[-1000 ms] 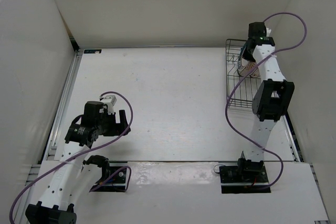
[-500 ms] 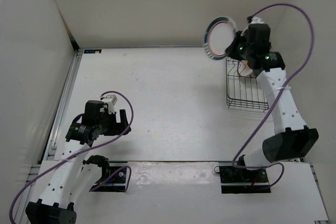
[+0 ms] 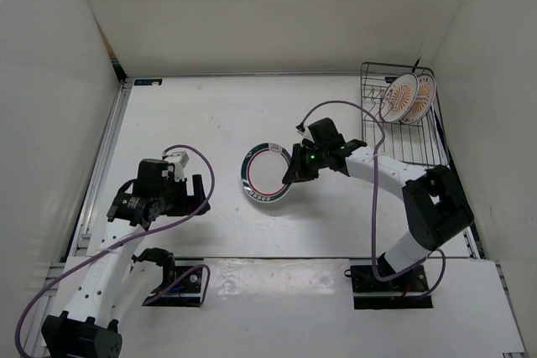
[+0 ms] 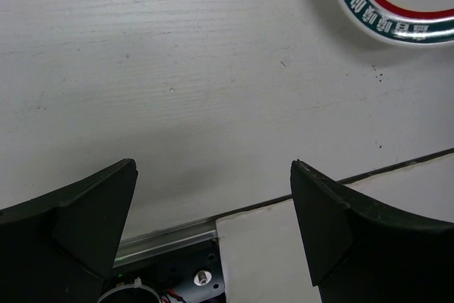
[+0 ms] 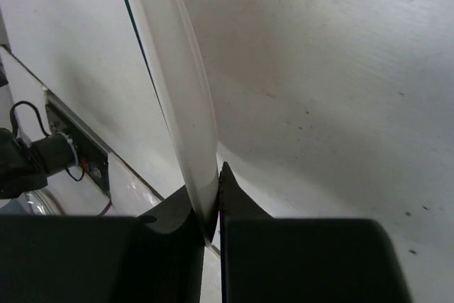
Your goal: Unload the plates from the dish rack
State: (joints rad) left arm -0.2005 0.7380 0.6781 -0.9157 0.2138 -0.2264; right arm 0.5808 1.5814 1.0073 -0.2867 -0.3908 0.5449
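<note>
My right gripper (image 3: 294, 172) is shut on the right edge of the teal-and-pink-rimmed plate (image 3: 267, 174), holding it over the middle of the table. In the right wrist view the plate (image 5: 177, 83) shows edge-on, pinched between the two fingers (image 5: 237, 204). Part of its rim shows at the top of the left wrist view (image 4: 397, 5). Two plates with orange sunburst centres (image 3: 406, 98) stand upright in the black wire dish rack (image 3: 403, 144) at the far right. My left gripper (image 3: 195, 194) is open and empty at the near left, over bare table.
White walls enclose the table on three sides. A metal rail (image 3: 101, 165) runs along the left edge. A raised white board (image 3: 277, 291) lies across the near edge by the arm bases. Purple cables loop from both arms.
My right gripper lifted the teal-rimmed plate out of the rack, then carried it left and toward the near side to the table's middle. The left arm has barely moved.
</note>
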